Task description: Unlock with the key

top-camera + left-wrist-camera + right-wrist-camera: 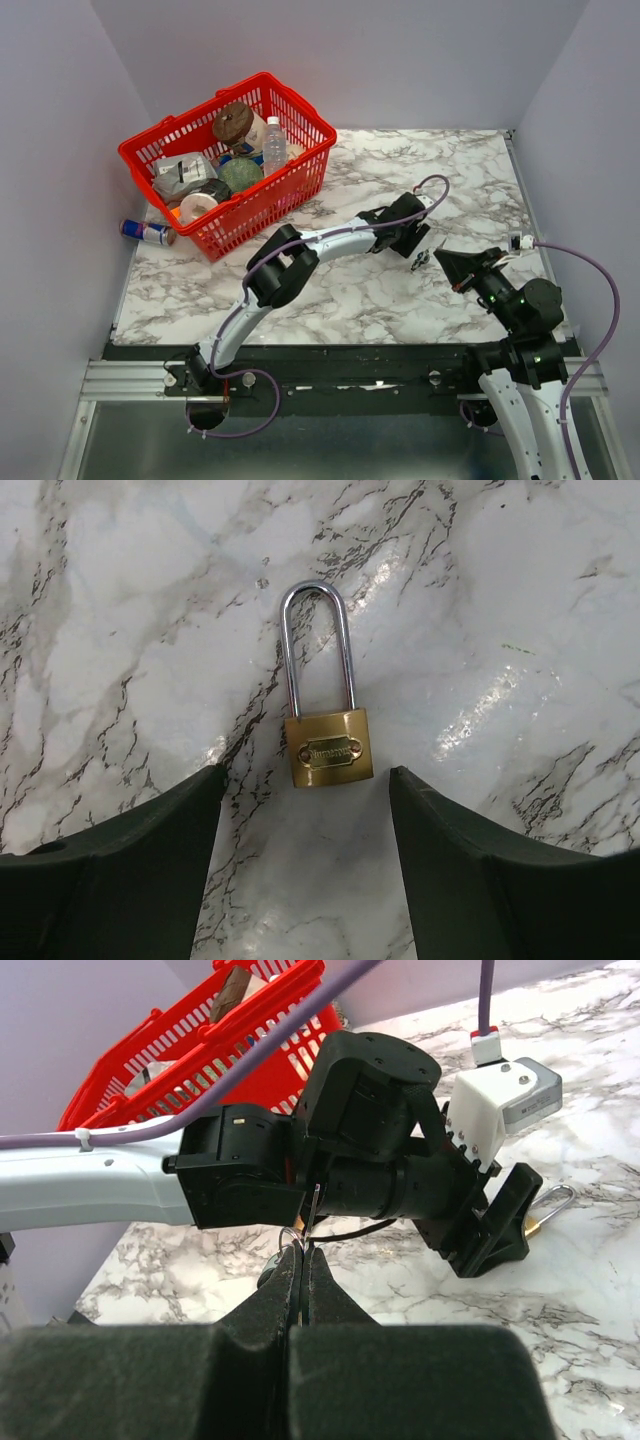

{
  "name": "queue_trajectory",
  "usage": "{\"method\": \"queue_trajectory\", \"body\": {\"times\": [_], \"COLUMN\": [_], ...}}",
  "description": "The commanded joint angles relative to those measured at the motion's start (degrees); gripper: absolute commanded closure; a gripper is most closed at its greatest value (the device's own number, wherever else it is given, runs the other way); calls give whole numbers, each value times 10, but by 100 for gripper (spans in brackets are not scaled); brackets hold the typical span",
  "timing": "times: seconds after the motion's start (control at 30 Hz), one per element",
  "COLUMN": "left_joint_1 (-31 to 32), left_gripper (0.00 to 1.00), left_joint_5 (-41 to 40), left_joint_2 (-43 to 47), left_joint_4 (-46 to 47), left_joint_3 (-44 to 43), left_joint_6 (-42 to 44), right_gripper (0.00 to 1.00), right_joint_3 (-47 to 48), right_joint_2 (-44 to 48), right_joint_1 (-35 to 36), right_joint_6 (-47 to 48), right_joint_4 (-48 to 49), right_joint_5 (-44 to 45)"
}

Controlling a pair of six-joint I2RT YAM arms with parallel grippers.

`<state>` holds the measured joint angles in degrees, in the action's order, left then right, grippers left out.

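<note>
Marble tabletop (520, 630): your left gripper (306, 771) stands spread, the padlock (328, 748) flat between its tips. Your right gripper (302, 1257) pinches the key (313, 1208).

The desk (520, 600) looks glossy and marble-patterned; the padlock (329, 748) is polished brass with a shiny metal shackle (291, 660).

right hand (302, 1256) pinching key (314, 1206), padlock (541, 1219) beyond
</note>
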<state>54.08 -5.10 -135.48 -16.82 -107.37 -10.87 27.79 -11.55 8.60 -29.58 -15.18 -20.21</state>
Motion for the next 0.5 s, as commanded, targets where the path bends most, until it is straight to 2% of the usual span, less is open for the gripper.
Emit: {"method": "queue_trajectory", "body": {"times": [0.0, 0.17, 0.2, 0.27, 0.3, 0.37, 0.4, 0.47], "left_joint_1": [8, 15, 15, 15, 15, 14, 14, 15], "left_gripper": [27, 30, 34, 46, 60, 74, 88, 100], "left_joint_5": [-11, 2, 3, -1, -5, -9, -11, -12], "left_joint_2": [-31, -57, -59, -68, -71, -75, -73, -66], "left_joint_4": [-32, -49, -51, -62, -67, -79, -80, -77], "left_joint_3": [-23, -59, -63, -74, -79, -82, -79, -58], "left_joint_6": [22, 26, 29, 27, 24, 20, 16, 9], "right_gripper": [99, 99, 99, 99, 99, 99, 99, 99], "right_joint_3": [-3, -5, -5, -5, -5, -5, -5, -7], "right_joint_2": [8, 14, 14, 12, 13, 14, 14, 13], "right_joint_1": [-2, -2, -3, -3, -2, -2, -3, -3], "right_joint_6": [-6, -7, -7, -7, -7, -5, -4, 4], "right_joint_4": [-8, -11, -13, -13, -15, -17, -20, -24], "right_joint_5": [-8, -8, -7, -9, -9, -8, -6, 0]}}
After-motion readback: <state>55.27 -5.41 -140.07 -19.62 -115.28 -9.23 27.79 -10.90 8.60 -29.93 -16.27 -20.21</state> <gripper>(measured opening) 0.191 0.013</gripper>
